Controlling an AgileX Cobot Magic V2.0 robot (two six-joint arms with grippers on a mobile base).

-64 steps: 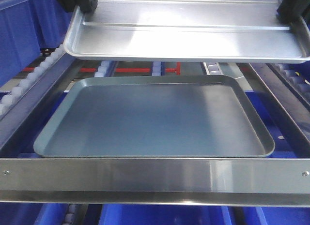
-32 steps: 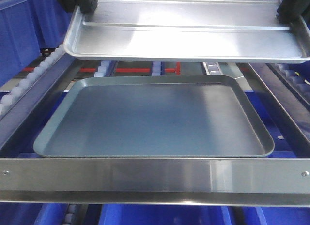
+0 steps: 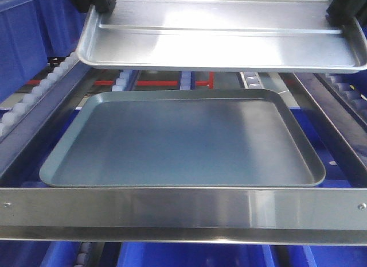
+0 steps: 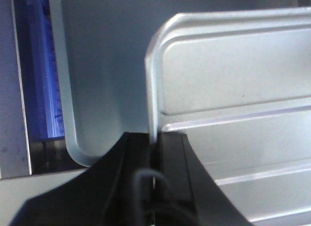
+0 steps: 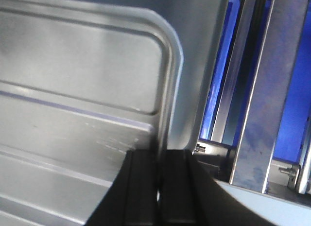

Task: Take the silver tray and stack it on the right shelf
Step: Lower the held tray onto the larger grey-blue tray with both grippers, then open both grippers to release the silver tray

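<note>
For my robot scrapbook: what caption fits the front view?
Left end effector and right end effector hold the silver tray over the roller shelf.

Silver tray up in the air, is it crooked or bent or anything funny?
Nothing looks wrong. The silver tray hangs about level, unbent, with the left pincer and right pincer each clamped on an end rim. Below it, the grey-green tray lies flat and straight on the roller shelf.
</note>
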